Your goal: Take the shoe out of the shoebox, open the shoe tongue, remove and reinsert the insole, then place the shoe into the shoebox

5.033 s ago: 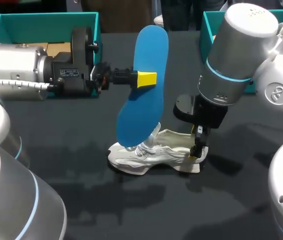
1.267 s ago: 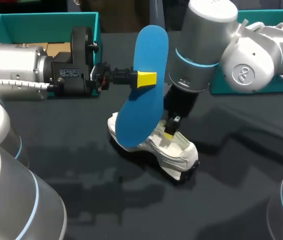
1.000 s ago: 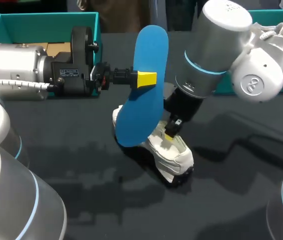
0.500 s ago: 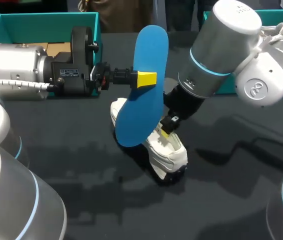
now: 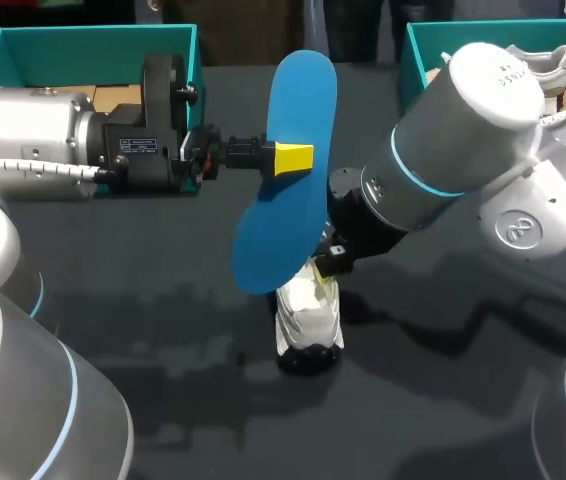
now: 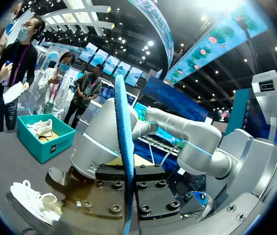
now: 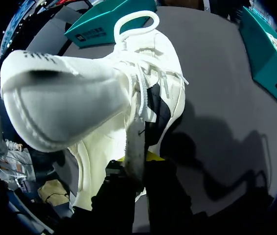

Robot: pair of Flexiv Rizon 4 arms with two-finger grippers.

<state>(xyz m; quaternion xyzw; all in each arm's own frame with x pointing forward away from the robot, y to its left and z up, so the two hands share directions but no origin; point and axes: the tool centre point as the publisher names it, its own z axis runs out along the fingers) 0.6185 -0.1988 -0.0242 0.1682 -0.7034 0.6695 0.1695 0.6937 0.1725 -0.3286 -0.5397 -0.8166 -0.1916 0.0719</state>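
My right claw (image 5: 329, 262), clamped on the shoe (image 5: 308, 318), has swung it beneath the insole (image 5: 285, 215) pinched in my left claw (image 5: 291, 158), readying reinsertion.

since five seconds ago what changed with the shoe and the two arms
The right pincer, shut on the white shoe, swung it round on the table, from lying crosswise to pointing end-on toward the head camera. The right arm swung with it. The left pincer kept the blue insole upright in the same spot.
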